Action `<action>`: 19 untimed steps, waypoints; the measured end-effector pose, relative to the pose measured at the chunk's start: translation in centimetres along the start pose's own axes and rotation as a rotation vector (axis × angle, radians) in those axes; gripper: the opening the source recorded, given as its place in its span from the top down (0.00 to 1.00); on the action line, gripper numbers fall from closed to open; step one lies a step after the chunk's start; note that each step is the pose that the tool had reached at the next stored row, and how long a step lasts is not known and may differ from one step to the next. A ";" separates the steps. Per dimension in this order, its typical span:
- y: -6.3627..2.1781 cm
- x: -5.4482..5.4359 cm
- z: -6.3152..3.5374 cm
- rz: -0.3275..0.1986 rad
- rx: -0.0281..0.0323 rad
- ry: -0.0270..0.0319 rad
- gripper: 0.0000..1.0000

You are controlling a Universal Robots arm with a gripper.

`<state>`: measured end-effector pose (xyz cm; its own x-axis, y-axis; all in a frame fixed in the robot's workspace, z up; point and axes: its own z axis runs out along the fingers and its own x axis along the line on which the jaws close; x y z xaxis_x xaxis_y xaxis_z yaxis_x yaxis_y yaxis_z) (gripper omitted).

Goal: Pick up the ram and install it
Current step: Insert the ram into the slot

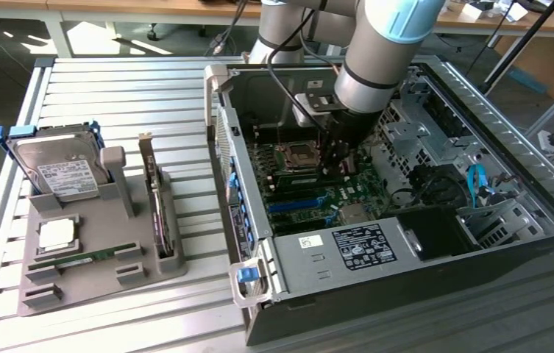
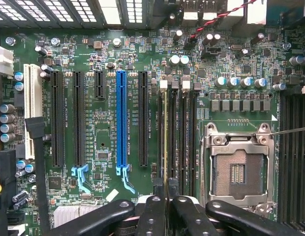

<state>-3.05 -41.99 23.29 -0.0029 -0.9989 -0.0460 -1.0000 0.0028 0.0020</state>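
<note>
wrist view puts me straight over the motherboard (image 2: 118,64), and i can see the ram (image 2: 166,142) edge-on, a thin yellowish-green strip standing in the first of the memory slots (image 2: 184,142), next to the long black expansion slot. the gripper (image 2: 166,206) is closed on the ram: its two inner fingers (image 2: 151,216) sit tight against either side of the stick at its near end. the pickup is clearly done, and the stick is lined up with the slot. i judge it is in the slot's mouth, but i cannot tell whether it is pressed fully home or whether the end latches have snapped in. beside the slots the cpu socket (image 2: 237,169) lies open and bare.

exterior view shows the arm reaching down into the open computer case (image 1: 473,95), with the gripper (image 1: 341,163) low over the board near the socket. on the tabletop (image 1: 100,309) at the exterior view's left, the grey parts holder (image 1: 149,276) carries a hard drive (image 1: 56,170), a square silver processor (image 1: 57,234), an upright card (image 1: 159,209), and another green stick (image 1: 88,257) lying flat in its cradle.

what is left, as i read it, is the final seating and the release.
</note>
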 end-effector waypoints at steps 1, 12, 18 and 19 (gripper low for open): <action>0.00 0.0 0.03 0.000 0.0000 0.0001 0.88; 0.00 0.0 0.08 0.001 0.0000 0.0001 0.80; 0.00 -0.1 -1.63 0.002 0.0001 0.0010 0.80; 0.00 -0.1 -2.22 0.002 0.0001 0.0009 0.80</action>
<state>-3.05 -41.99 25.52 -0.0048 -0.9990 -0.0451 -1.0000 0.0047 0.0020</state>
